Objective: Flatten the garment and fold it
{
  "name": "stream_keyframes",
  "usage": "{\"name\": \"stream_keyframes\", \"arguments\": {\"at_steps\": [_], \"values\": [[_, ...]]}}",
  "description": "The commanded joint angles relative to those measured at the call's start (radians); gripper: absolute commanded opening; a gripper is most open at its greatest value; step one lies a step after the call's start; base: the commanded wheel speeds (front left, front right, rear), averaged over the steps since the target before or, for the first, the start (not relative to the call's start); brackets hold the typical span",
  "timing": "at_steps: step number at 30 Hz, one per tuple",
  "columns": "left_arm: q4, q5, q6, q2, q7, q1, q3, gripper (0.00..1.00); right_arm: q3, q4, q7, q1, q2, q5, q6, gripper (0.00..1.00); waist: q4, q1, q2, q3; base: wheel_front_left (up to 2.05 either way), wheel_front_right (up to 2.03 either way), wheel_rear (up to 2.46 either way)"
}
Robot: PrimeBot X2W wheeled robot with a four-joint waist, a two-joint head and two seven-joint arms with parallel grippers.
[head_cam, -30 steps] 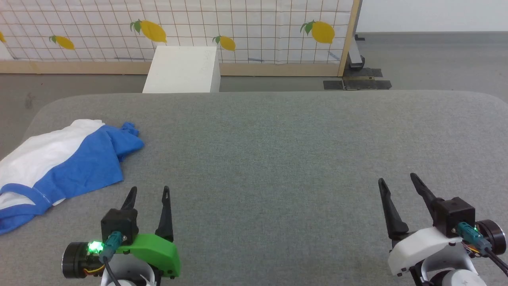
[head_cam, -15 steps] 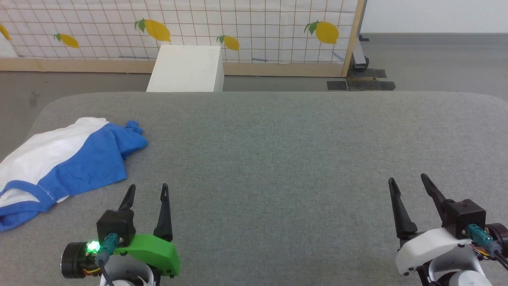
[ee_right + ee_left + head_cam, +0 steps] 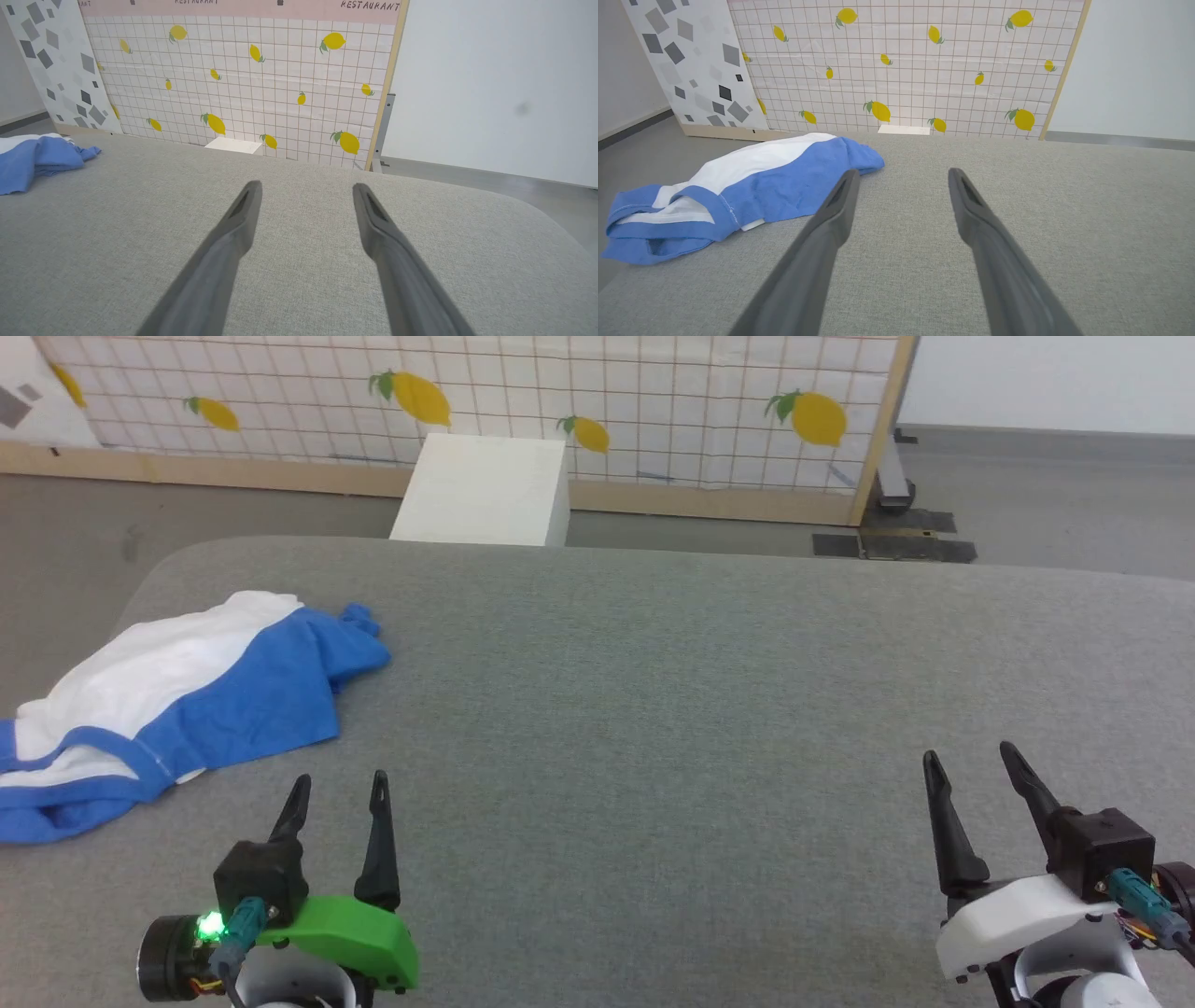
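Note:
The garment [image 3: 187, 695], a white T-shirt with royal-blue sleeves and neck trim, lies crumpled at the left edge of the grey padded table [image 3: 653, 709]. In the left wrist view the garment [image 3: 738, 191] sits ahead and to the left of the fingers. The right wrist view catches a blue corner of the garment [image 3: 32, 161] at its far left. My left gripper [image 3: 339, 789] hovers open just right of the garment's near end, holding nothing. My right gripper [image 3: 971, 758] stands open and empty at the table's near right.
A white box [image 3: 485, 490] stands on the floor behind the table's far edge. A lemon-print tiled panel [image 3: 560, 401] with a wooden frame runs behind it. Grey floor lies beyond the table's left and far edges.
The head camera has turned left, so the whole picture has shifted right. Both grippers stay open and the garment lies as before.

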Motion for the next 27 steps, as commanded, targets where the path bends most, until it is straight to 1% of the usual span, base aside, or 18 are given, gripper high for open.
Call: {"name": "stream_keyframes", "arguments": {"at_steps": [1, 11, 12, 27], "values": [[-0.006, -0.012, 0.007, -0.002, -0.013, 0.012, 0.005, 1.0, -0.003, 0.005, -0.012, 0.008, 0.0, 0.005, -0.001, 1.0, 0.019, 0.0, -0.0001, -0.002, 0.0, 0.0, 0.0], [-0.01, -0.032, 0.012, -0.002, -0.033, 0.027, 0.011, 1.0, 0.0, 0.018, -0.033, 0.01, 0.001, 0.01, -0.001, 1.0, 0.09, 0.0, -0.0001, -0.004, 0.0, 0.0, 0.0], [-0.011, -0.039, 0.014, -0.002, -0.039, 0.031, 0.012, 1.0, 0.0, 0.021, -0.039, 0.011, 0.001, 0.01, -0.001, 1.0, 0.114, 0.0, -0.0001, -0.002, 0.0, 0.0, 0.0], [-0.019, -0.078, 0.028, -0.003, -0.07, 0.044, 0.01, 1.0, 0.025, 0.045, -0.07, 0.009, 0.001, 0.003, -0.001, 1.0, 0.234, 0.0, -0.0001, 0.008, 0.0, 0.0, 0.0]]}}
